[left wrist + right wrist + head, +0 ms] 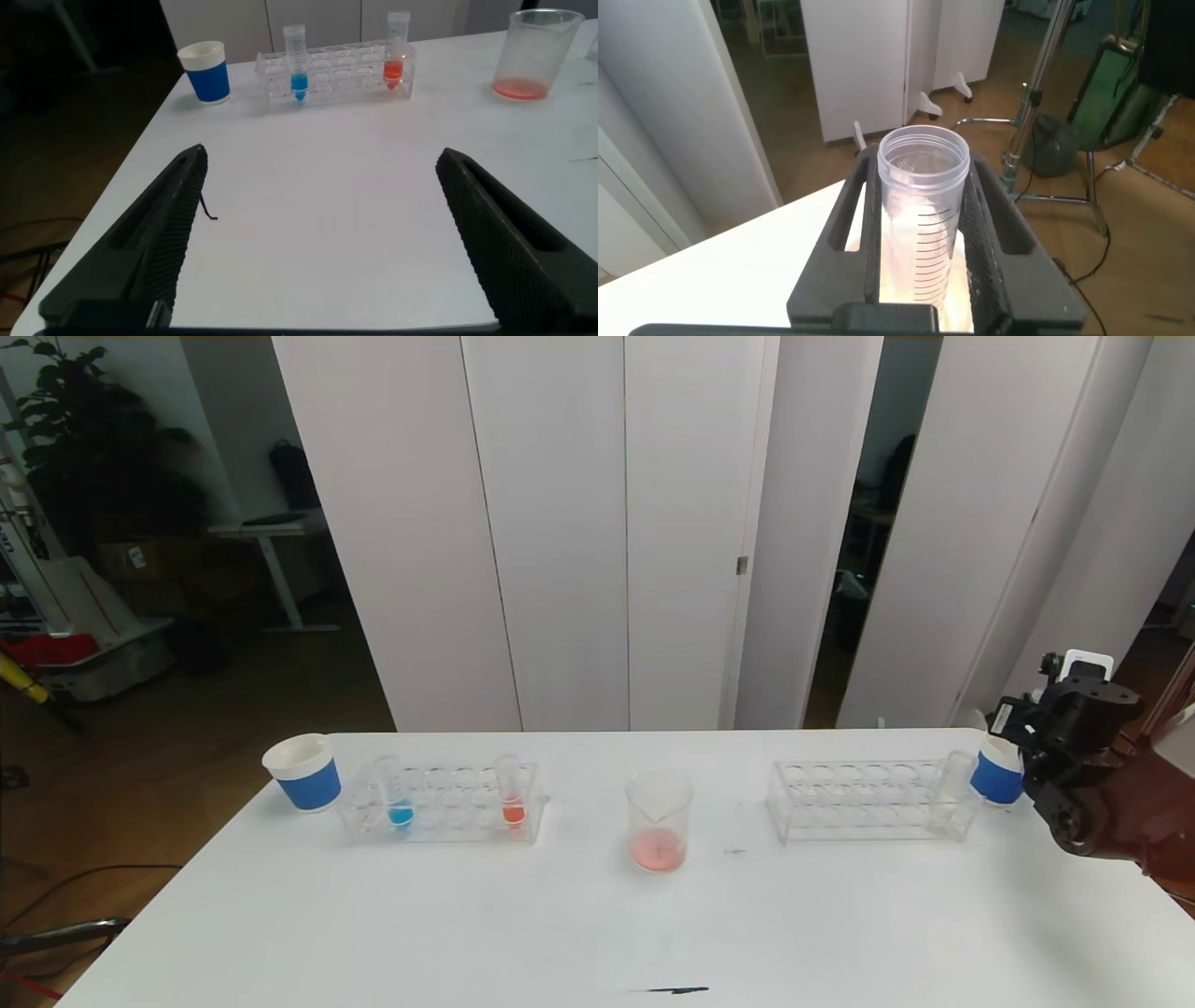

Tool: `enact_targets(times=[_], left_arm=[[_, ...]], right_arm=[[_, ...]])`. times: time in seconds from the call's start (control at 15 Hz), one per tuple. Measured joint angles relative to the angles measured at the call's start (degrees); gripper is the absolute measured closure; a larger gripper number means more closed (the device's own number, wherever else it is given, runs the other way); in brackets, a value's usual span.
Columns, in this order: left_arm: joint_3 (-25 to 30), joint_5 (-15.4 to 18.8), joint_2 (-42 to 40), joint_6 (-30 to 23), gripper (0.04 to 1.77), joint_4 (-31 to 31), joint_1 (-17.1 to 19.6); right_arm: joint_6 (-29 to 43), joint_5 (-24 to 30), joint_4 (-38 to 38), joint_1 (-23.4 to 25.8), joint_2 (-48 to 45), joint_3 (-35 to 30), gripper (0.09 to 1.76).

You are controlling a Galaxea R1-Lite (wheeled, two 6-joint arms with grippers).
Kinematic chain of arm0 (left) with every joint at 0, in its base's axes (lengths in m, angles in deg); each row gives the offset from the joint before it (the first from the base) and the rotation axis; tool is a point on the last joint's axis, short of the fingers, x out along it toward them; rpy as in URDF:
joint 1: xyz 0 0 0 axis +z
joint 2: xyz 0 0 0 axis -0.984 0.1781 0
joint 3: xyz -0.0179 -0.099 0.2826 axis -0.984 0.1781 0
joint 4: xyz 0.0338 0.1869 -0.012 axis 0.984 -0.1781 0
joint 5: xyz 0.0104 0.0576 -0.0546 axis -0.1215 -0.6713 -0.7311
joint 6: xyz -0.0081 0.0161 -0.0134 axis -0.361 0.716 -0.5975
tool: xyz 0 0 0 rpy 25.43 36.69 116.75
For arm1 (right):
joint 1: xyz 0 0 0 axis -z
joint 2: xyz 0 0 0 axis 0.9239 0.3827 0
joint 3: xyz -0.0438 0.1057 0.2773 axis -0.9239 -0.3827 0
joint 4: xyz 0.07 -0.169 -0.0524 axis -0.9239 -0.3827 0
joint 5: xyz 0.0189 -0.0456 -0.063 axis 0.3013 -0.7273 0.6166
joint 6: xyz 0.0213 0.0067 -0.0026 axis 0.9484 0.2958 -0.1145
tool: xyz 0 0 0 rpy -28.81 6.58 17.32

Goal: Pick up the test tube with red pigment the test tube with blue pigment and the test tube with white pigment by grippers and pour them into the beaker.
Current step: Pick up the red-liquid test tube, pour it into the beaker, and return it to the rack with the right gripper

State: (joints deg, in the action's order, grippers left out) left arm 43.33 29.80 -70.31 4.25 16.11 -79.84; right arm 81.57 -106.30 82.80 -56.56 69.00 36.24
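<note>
The right pincer (920, 252) is clamped on a clear tube (920, 215) at the desk's (597, 933) right edge, apparently an emptied one; the white tube (950, 789) sits in the right rack (868, 803). The left pincer (322, 243) is spread apart before the left rack (443, 803), holding the blue tube (397, 793) and red tube (511, 791). Next: shed that tube, fetch another, pour into the pink-bottomed beaker (659, 821). Two racks, two cups, one beaker.
</note>
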Motion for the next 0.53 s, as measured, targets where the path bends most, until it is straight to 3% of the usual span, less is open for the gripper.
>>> enact_targets(times=[0.53], left_arm=[[0.0, 0.0, 0.0, 0.0, 0.06, 0.0, 0.0]], right_arm=[[-0.1, 0.0, 0.2, -0.1, 1.0, -0.1, 1.27]])
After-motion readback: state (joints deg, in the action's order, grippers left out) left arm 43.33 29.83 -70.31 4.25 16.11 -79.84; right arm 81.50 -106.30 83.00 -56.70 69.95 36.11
